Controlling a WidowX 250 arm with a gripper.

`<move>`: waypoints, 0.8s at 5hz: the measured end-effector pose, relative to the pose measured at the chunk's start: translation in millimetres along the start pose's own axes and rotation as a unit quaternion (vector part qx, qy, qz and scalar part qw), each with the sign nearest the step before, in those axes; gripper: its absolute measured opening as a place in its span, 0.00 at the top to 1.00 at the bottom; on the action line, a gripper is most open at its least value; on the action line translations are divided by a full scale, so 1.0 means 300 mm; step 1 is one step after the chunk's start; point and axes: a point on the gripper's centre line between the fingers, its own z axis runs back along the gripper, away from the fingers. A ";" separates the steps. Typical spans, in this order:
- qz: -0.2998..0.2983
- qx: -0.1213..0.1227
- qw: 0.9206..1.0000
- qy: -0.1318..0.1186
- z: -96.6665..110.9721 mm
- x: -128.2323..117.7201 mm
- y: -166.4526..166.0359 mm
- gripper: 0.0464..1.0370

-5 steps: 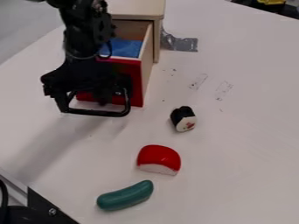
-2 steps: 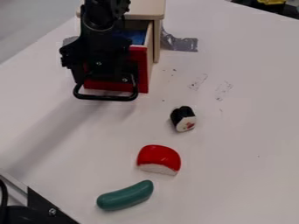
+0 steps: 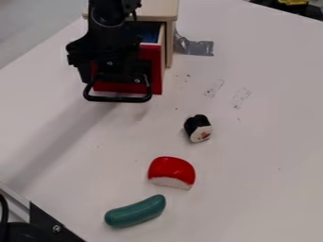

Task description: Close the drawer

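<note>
The red-fronted wooden drawer [image 3: 152, 59] juts partly out of its pale wooden cabinet [image 3: 156, 9]. The black robot gripper [image 3: 112, 71] hangs at its front, covering much of the red; how far open it is, or whether it grips anything, I cannot tell. Nearer the camera lie a black-and-white sushi-shaped toy [image 3: 198, 128], a rounded red-and-white toy [image 3: 172, 172] and a curved green toy [image 3: 135, 211].

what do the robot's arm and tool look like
The arm is all black, with chunky segments and a rounded joint; a thin dark cable runs beside it. The tool is black too, broad and angular, with a small shiny screw head.
</note>
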 end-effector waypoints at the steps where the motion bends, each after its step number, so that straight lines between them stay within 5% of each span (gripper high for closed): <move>1: -0.005 0.002 1.000 -0.009 0.002 0.011 0.001 0.04; 4: 0.007 -0.013 1.000 -0.024 0.002 0.086 -0.062 0.04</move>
